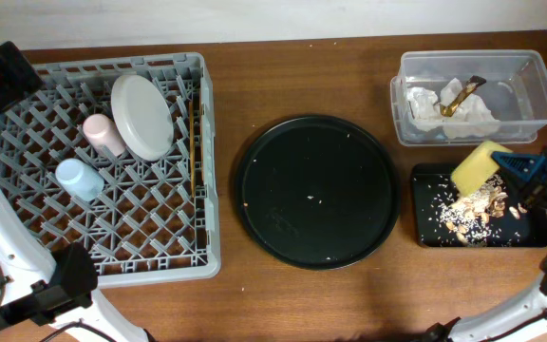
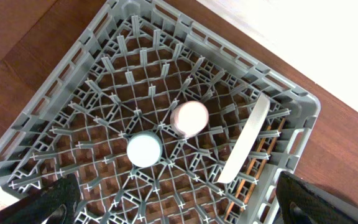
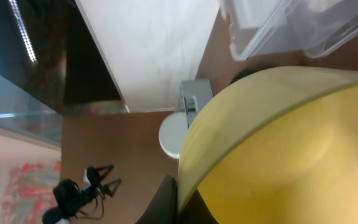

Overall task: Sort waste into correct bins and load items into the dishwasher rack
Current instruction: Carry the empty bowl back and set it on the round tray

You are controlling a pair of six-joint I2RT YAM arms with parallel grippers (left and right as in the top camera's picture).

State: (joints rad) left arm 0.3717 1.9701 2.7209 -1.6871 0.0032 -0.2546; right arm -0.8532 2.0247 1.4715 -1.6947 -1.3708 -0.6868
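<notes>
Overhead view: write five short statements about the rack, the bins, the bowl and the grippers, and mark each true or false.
1. The plate stands in the rack. True.
2. The yellow bowl sits in the rack. False: the right gripper holds it tilted over the black tray.
3. The tissue lies in the clear tub. True.
4. The pink cup lies in the clear tub. False: it stands in the rack.
5. The left gripper is open above the rack. True.

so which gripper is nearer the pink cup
Left. The left gripper hangs over the rack near the pink cup; the right gripper holds the yellow bowl over the shallow black tray.
</notes>
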